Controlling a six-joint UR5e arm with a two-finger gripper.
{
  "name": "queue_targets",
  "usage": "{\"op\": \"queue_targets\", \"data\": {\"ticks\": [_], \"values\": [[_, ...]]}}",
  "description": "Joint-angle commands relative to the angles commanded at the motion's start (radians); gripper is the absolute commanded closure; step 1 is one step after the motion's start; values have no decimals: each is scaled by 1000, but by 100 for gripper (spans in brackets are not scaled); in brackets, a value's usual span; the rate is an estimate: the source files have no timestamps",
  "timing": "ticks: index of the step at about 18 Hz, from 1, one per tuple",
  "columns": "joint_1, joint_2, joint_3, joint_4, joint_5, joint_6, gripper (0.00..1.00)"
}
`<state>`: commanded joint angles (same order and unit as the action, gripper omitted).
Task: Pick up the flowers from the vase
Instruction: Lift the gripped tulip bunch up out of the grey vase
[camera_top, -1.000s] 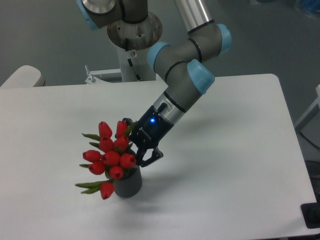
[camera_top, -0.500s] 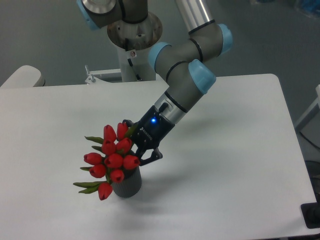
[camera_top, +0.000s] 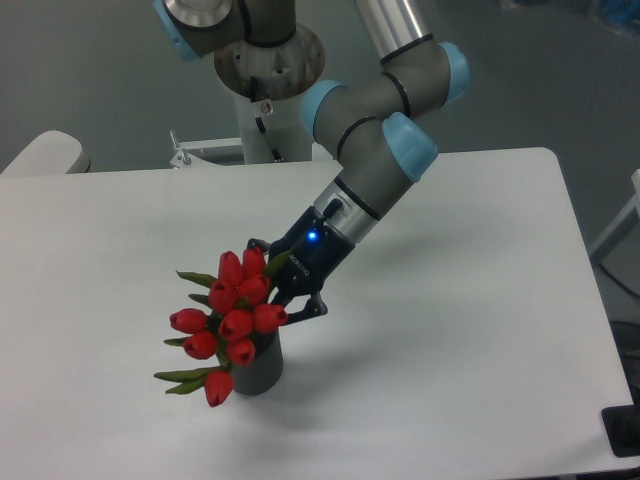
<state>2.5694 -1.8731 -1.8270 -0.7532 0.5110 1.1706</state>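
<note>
Shifted rightward, flowers (camera_top: 232, 315) gripped by pincer (camera_top: 281, 283) above vase (camera_top: 260, 371).

White table (camera_top: 470, 330), grey floor (camera_top: 90, 70)

Over the last second the claw (camera_top: 272, 292), closed on the flowers (camera_top: 233, 310), shifts a little to the right and slightly up, and the arm's blue-capped wrist joint (camera_top: 408, 148) moves the same way. The red buds travel with it, the whole bunch now sitting further right and tipped more upright over the vase (camera_top: 258, 369) than before. The lowest bud (camera_top: 218, 388) hangs lower at the left.
</note>
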Motion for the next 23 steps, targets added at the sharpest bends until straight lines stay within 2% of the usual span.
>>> {"op": "queue_targets", "data": {"ticks": [11,15,23], "values": [[9,77,9,-2,-34,-123,69],[11,103,32,-2,-77,-170,69],[20,104,115,-2,-77,-255,69]]}}
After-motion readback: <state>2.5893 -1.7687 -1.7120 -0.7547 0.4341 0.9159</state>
